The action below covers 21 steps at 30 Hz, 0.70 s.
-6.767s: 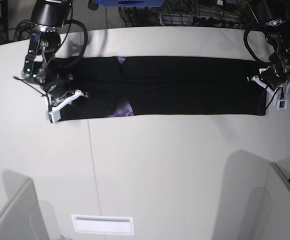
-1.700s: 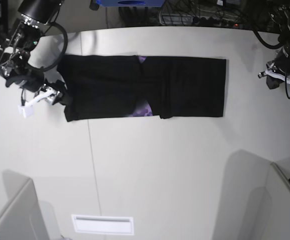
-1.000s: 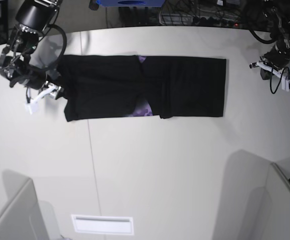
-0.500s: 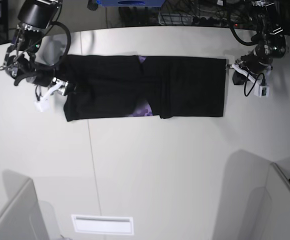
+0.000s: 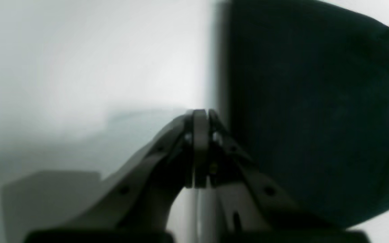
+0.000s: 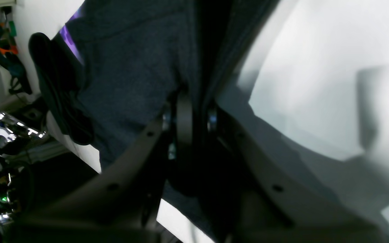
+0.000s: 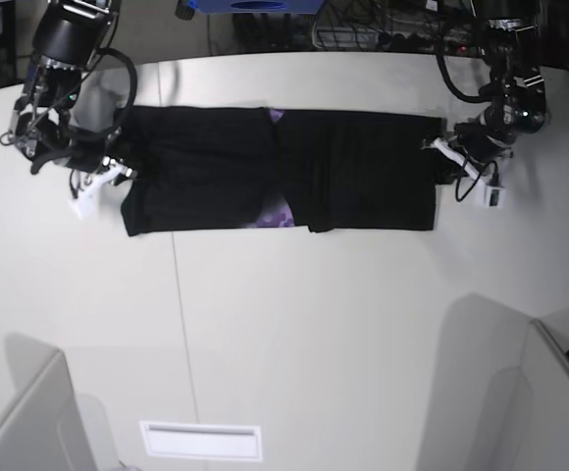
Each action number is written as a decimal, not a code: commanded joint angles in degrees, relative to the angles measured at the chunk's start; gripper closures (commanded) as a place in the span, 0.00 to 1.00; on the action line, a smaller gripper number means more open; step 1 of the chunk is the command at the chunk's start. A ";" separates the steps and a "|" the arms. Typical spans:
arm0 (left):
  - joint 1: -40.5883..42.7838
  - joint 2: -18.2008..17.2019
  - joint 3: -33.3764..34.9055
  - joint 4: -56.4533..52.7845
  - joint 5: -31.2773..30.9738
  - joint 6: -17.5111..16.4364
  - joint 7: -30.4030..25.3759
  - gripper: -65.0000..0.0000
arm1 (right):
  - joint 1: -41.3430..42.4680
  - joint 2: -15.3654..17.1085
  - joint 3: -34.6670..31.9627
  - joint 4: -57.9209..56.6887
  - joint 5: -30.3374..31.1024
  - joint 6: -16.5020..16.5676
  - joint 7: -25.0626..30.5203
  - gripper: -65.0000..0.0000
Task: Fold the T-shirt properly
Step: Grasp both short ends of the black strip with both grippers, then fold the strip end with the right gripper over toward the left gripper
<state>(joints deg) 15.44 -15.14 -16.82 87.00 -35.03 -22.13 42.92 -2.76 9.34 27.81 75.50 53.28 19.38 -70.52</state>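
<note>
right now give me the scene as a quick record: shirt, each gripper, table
shirt: black T-shirt lying flat as a long folded strip, purple print showing at the middle
right gripper: right gripper at the strip's end, jaws shut on the T-shirt
left gripper: left gripper at the opposite end, jaws shut, beside the edge, nothing between them
table: white table

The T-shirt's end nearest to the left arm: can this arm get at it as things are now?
Probably yes. The left gripper is right at that end of the T-shirt, and nothing lies between them on the table. Its jaws look shut just beside the hem, so they would need to open first.
</note>
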 commanded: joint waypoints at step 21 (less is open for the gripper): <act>-3.53 4.19 9.30 0.16 2.19 0.55 4.95 1.00 | -2.11 -6.40 -26.01 34.17 0.39 -20.91 -0.38 1.00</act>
<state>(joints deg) 11.62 -10.66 -7.68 87.15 -35.14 -22.50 45.08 -5.63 3.03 1.65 108.64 52.21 -1.32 -71.77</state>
